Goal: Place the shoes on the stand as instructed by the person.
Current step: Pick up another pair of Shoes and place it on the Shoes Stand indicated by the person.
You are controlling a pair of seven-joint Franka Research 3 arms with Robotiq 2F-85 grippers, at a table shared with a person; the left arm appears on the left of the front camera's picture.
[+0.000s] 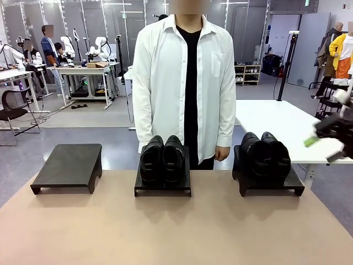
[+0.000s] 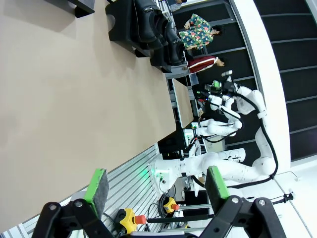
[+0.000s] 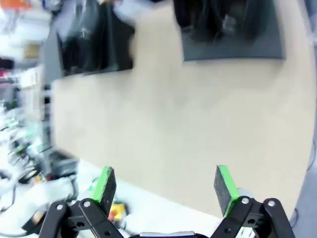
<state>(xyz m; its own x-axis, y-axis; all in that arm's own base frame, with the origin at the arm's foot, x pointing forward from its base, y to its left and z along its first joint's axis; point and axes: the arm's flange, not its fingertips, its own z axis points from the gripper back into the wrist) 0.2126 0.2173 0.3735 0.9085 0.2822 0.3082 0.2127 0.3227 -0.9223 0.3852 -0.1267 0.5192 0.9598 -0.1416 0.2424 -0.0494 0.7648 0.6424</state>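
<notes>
Both pairs of shoes already sit on stands: one pair (image 1: 162, 158) on the middle stand (image 1: 162, 189), the other pair (image 1: 265, 153) on the stand to its right. The stand to its left (image 1: 68, 167) is bare, so little seems left. The left gripper (image 2: 156, 187) and right gripper (image 3: 166, 186) both hang with fingers wide apart, holding nothing.

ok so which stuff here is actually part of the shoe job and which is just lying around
Part of the job:
- low dress shoes on the middle stand
- higher-topped pair on the right stand
- bare left stand

Just there:
- the person behind the table
- white table behind
- office chair
- far workbench
</notes>
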